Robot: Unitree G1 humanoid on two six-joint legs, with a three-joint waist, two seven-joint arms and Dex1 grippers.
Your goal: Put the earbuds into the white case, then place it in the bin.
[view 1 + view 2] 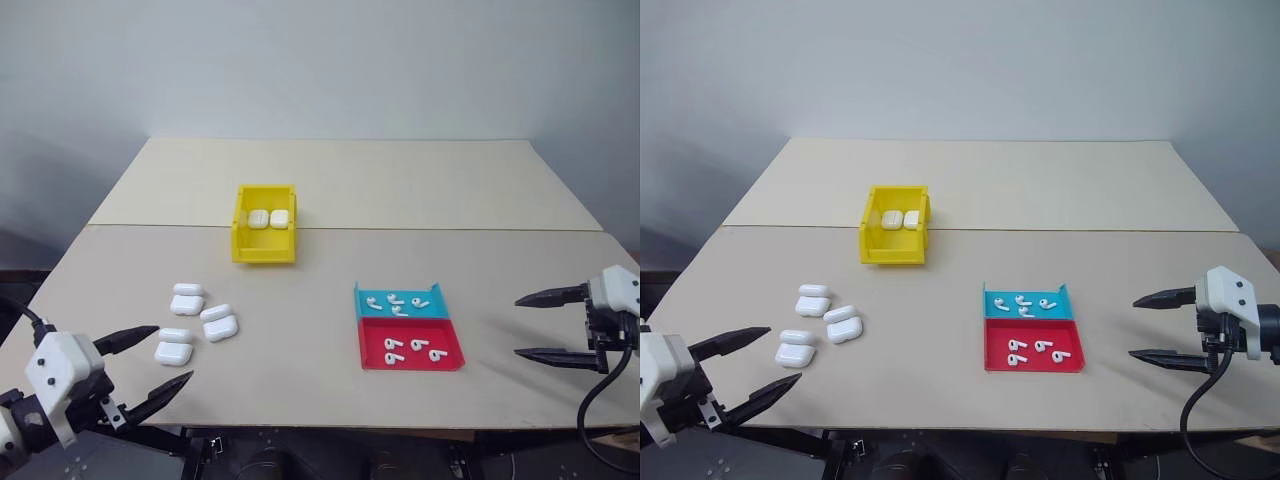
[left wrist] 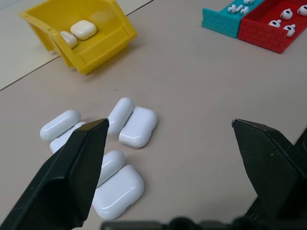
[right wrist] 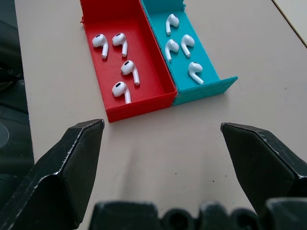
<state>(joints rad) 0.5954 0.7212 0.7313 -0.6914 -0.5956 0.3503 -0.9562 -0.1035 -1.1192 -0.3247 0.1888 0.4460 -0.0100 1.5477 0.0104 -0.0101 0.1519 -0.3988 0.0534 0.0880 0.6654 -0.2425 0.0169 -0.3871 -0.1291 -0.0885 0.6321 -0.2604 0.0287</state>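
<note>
Both grippers hover empty with black fingers spread wide: the left gripper (image 1: 150, 365) near the table's (image 1: 350, 180) front left corner, the right gripper (image 1: 540, 325) at its right edge. Three glossy white cases (image 1: 200, 320), rounded and lying flipped open, cluster on the left. Two closed cases (image 1: 268, 218) sit inside the tall yellow bin (image 1: 265, 250) farther back. Tiny white stemmed earbuds (image 3: 122, 67) lie four in a shallow red tray (image 1: 445, 360) and four in the adjoining blue tray (image 1: 365, 305).

You're looking at a lab-style test setup, plain beige tabletop (image 1: 330, 180), bare grey wall (image 1: 320, 60), sorted colored trays (image 1: 408, 328).
</note>
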